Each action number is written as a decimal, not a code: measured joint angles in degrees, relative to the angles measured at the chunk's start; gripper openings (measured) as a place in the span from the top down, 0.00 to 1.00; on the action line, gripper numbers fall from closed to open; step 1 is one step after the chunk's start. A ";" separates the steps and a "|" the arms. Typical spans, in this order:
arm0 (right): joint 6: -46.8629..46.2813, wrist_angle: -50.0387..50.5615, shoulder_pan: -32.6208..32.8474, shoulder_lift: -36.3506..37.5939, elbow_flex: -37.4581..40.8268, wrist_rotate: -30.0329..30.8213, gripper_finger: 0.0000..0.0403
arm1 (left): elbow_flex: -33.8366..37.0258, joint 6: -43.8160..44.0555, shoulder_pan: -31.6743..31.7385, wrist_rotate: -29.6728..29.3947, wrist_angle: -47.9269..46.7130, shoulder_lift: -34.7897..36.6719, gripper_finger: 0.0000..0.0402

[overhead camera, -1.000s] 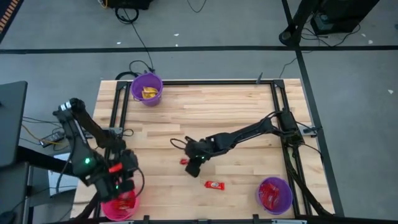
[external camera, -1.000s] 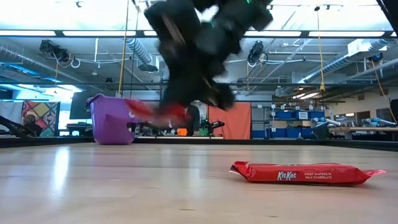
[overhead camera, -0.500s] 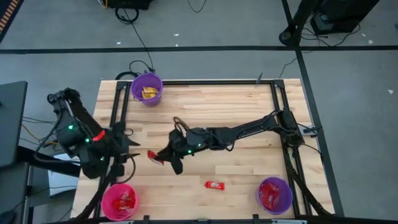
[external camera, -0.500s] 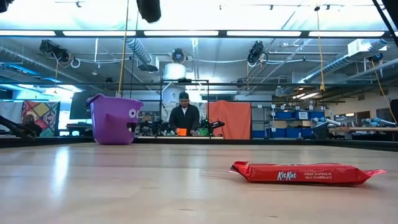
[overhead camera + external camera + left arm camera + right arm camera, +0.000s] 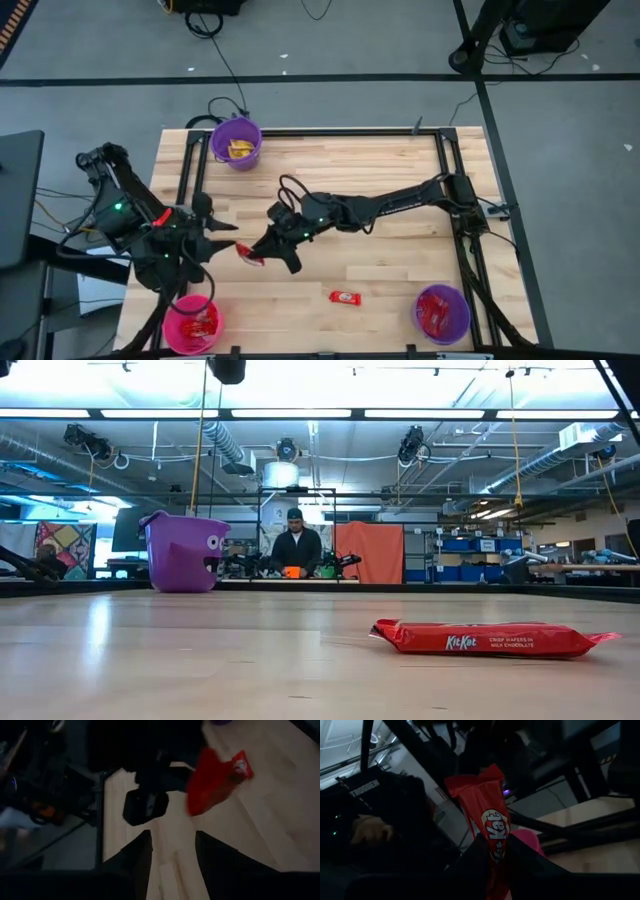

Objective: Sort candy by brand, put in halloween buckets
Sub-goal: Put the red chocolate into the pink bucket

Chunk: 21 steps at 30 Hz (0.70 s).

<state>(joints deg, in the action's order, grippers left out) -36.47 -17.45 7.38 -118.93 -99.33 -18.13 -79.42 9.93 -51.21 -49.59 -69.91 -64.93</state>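
My right gripper (image 5: 266,247) reaches across to the table's left half and is shut on a red KitKat bar (image 5: 248,252), held in the air. My left gripper (image 5: 222,237) is open and faces that bar from the left, a short gap away; in its wrist view the bar (image 5: 216,779) hangs beyond the open fingers (image 5: 172,845). A second red bar (image 5: 346,296) lies flat on the table. The pink bucket (image 5: 192,322) stands at the near left corner, one purple bucket (image 5: 237,142) at the far left and one purple bucket (image 5: 442,312) at the near right. My right gripper pinches the red bar between its two fingers by one end (image 5: 496,849). The fingers point toward the table's left, about level. The rest of the bar (image 5: 480,795) sticks out past the fingertips toward the left gripper. It is lifted clear of the table.
The far purple bucket holds yellow packets, the pink one red bars, the near right one red and purple sweets. A black frame rail (image 5: 190,170) runs along the table's left side. Bare wood lies in the table's middle and far right. A person (image 5: 297,546) stands far behind the table.
My right gripper has picked the red bar off the table and carried it up and toward the table's left. My left gripper has risen from over the pink bucket, moved toward the far edge and turned to face the bar.
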 joint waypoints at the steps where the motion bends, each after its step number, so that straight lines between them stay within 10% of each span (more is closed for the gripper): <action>1: 0.00 -0.04 -0.18 0.00 0.00 0.00 0.86 | 0.00 -1.20 0.18 0.02 0.09 -0.03 0.62; 21: 1.78 3.97 -1.90 0.00 0.00 -2.75 0.86 | 0.00 -11.01 4.58 13.68 8.70 -0.21 0.72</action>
<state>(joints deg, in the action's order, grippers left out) -34.69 -13.48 5.48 -118.93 -99.33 -20.88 -79.42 -1.09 -46.63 -35.91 -61.21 -65.14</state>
